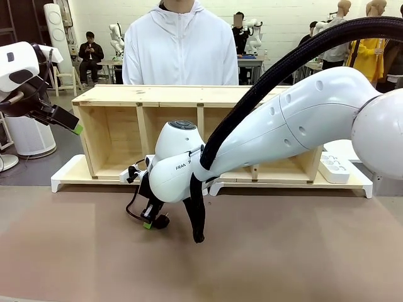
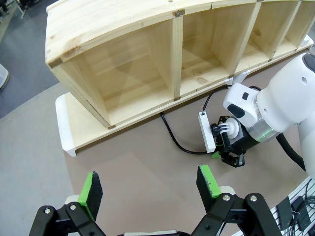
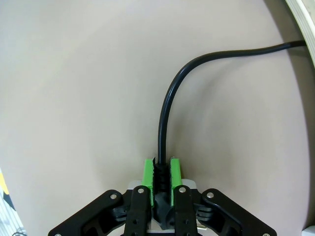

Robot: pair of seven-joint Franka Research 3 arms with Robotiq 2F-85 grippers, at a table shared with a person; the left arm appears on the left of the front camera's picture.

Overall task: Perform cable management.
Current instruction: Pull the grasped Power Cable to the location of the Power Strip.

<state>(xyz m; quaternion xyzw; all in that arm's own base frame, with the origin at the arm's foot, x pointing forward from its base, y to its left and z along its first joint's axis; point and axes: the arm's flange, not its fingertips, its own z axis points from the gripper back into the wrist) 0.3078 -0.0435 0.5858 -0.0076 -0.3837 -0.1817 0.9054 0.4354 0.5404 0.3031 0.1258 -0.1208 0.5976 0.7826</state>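
The cable is a thin black cord lying on the brown table top. My right gripper is shut on its ribbed end, with the green pads pressed to either side. From there the cord curves away towards the white board's edge. In the left wrist view the cable runs from under the wooden shelf to the right gripper, which is low over the table. In the front view the right gripper points down in front of the shelf. My left gripper is open and empty, raised at the far left.
The wooden shelf with several open compartments stands on a white base board across the table's far side. A person in a white jacket stands behind it. A white power strip lies at the right. The brown table top is bare in front.
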